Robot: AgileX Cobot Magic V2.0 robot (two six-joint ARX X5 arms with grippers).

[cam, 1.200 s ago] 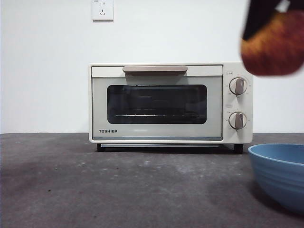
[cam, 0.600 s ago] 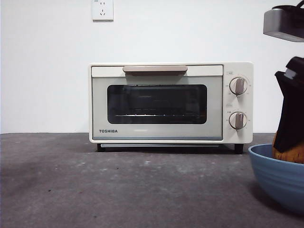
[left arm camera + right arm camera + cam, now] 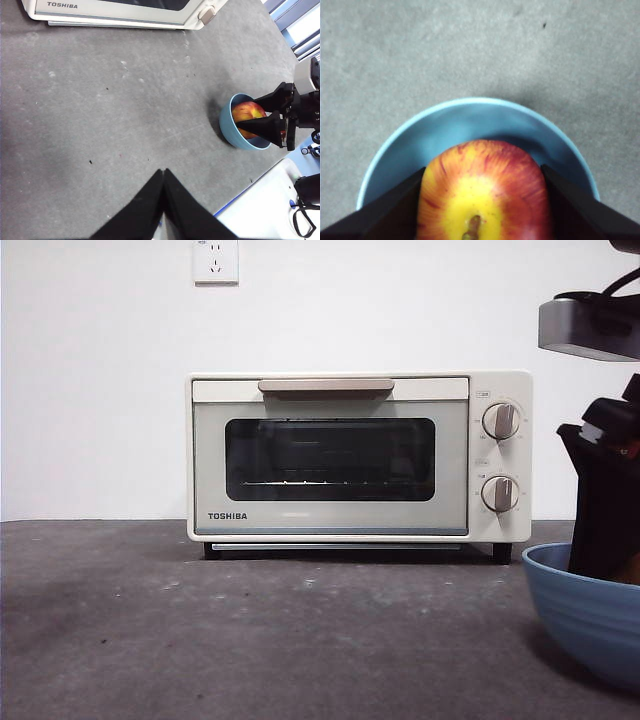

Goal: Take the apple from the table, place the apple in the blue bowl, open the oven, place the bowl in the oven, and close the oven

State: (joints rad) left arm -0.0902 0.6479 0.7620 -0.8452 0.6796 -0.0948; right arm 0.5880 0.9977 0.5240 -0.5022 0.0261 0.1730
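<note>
- Step in hand, by my read: step two, apple into bowl; the right gripper was down inside the blue bowl, jaws already opening on either side of the apple.
- Next move likely called for: finish spreading the jaws, let go, lift straight up clear of the rim; then go for the oven handle.
- Apple looked red with a yellow patch round the stem, stem up, sitting low in the bowl; contact with the bowl floor couldn't be told.
- Bowl stood on the table near its right front edge, well apart from the oven.
- Left gripper hung above bare table, jaws pressed together, holding nothing.
- Farthest back: oven, door closed, handle untouched.
</note>
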